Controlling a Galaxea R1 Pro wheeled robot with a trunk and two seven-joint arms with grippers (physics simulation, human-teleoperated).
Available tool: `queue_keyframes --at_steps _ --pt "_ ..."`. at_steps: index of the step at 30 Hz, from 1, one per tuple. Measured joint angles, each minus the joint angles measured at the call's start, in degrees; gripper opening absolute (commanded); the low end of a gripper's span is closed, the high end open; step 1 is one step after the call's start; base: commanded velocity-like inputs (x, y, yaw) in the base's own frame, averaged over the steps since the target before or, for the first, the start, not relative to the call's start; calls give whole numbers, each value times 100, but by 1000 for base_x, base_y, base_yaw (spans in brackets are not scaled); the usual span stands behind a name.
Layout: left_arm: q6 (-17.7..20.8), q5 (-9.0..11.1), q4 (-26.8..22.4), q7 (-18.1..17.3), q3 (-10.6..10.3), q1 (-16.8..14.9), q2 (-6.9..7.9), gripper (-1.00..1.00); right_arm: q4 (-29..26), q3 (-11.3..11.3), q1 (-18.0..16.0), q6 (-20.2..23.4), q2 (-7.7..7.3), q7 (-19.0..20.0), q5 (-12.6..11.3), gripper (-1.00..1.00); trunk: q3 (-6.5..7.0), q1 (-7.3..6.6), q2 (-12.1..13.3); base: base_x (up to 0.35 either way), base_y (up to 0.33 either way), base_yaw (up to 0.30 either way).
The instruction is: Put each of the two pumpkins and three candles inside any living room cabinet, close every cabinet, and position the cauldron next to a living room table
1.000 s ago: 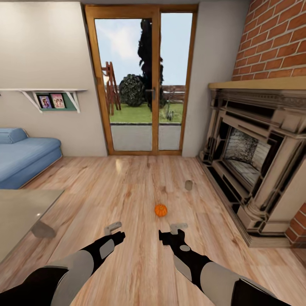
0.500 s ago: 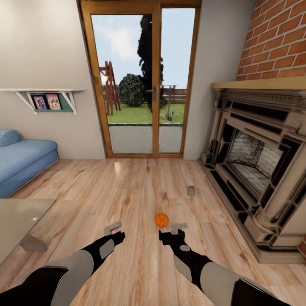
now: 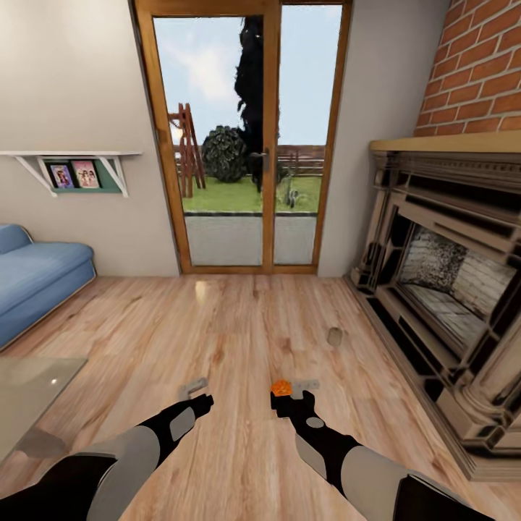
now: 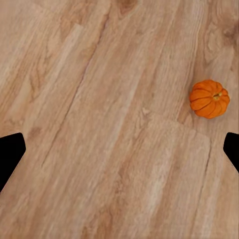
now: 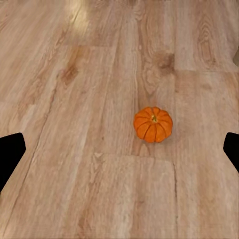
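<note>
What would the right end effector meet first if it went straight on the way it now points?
Most likely the pumpkin, which sits on the wood floor near the middle of the right wrist view. The open right end effector is apart from it; it lies slightly off centre, so the fingers might reach the floor beside it instead.

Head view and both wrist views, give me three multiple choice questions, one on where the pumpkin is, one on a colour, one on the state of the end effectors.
1. Where is the pumpkin?
A. on the sofa
B. on the wood floor just ahead of the right end effector
C. inside the fireplace

2. What colour is the sofa?
A. blue
B. red
C. green

3. What state is the left end effector in?
A. shut on the pumpkin
B. shut on a candle
C. open, holding nothing

Answers: 1 B, it lies on the planks by the fingertips. 2 A, its cushions are blue. 3 C, its fingers are spread over bare floor.
</note>
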Motion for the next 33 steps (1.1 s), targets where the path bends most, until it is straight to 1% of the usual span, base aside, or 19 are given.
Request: queue_keyframes --at_steps 13,33 --pt "1 0 0 0 0 4 0 100 1 0 72 0 8 0 -4 100 0 0 0 332 119 0" --pt "2 0 0 -1 0 7 0 100 1 2 82 0 9 0 -3 100 0 0 0 331 92 0"
